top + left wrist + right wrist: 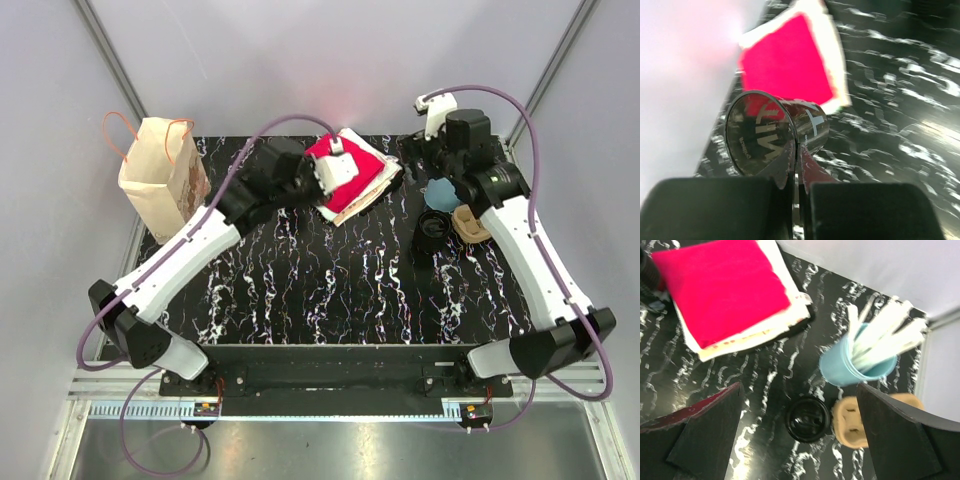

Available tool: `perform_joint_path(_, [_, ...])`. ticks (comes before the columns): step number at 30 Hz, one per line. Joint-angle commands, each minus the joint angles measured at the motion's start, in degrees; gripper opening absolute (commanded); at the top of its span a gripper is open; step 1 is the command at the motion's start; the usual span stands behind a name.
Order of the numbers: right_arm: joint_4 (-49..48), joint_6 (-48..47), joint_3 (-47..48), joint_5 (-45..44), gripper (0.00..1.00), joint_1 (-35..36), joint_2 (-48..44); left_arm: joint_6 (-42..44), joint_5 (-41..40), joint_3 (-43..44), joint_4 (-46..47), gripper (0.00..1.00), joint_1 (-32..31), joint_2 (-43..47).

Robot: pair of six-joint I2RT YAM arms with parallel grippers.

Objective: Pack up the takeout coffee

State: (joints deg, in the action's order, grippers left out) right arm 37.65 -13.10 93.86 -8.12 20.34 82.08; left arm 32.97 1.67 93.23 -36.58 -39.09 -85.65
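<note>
left claw (795,146): pressed together, over the near edge of the stack of red and white napkins (787,62)
at left tips: dark glossy cup with white lettering, pinched between them
right claw (800,387): spread wide, nothing between the fingers, hanging above the far-right corner of the tabletop
coffee: black-lidded takeout cup (435,225), upright on the black white-veined marble tabletop (320,290), far right, below the right claw
beside coffee: tan moulded cardboard cup carrier (470,222), touching or just beside its right side
behind coffee: light blue cup of white stirrers (857,365), near, upright
bag: brown paper bag with orange handles (160,180), standing open at far left, well apart from the coffee
</note>
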Motion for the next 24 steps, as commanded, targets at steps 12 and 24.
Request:
perform_joint_path(12, [0.1,-5.3,-9.0,-2.3,1.0,-9.1,-13.0,-4.8,-4.7,-22.0,9.8,0.0,-13.0,2.7])
perform_joint_path(24, [0.9,-2.0,-7.8,2.4,1.0,-12.7,-11.9,-9.4,-7.8,-28.5,21.7,0.0,-15.4,-0.3])
